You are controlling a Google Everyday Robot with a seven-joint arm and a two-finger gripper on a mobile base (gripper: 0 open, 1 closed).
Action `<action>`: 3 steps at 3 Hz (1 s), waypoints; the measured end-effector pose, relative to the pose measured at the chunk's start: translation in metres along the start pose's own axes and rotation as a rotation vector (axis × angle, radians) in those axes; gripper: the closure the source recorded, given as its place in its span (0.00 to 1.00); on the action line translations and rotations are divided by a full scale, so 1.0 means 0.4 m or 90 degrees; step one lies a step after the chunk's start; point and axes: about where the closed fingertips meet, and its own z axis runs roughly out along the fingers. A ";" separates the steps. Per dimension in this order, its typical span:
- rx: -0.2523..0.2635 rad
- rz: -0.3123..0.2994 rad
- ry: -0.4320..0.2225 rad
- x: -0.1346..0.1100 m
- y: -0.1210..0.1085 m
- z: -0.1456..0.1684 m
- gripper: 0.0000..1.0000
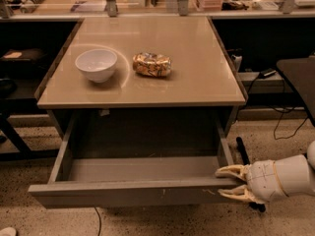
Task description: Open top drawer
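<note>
Viewpoint: above and in front of the table (197,73), looking down.
Range: near; top drawer (123,194) in lower frame.
Gripper (227,182): lower right, fingers spread.

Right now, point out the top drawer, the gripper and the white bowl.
top drawer (133,193), camera view, on its flat front.
gripper (220,182), camera view, between its open fingertips at the drawer's right end.
white bowl (96,62), camera view, inside its hollow.
</note>
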 end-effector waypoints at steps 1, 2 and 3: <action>0.000 0.000 0.000 -0.007 -0.002 -0.007 1.00; -0.004 0.002 -0.006 0.001 0.032 -0.015 1.00; -0.007 0.003 -0.011 0.006 0.056 -0.022 1.00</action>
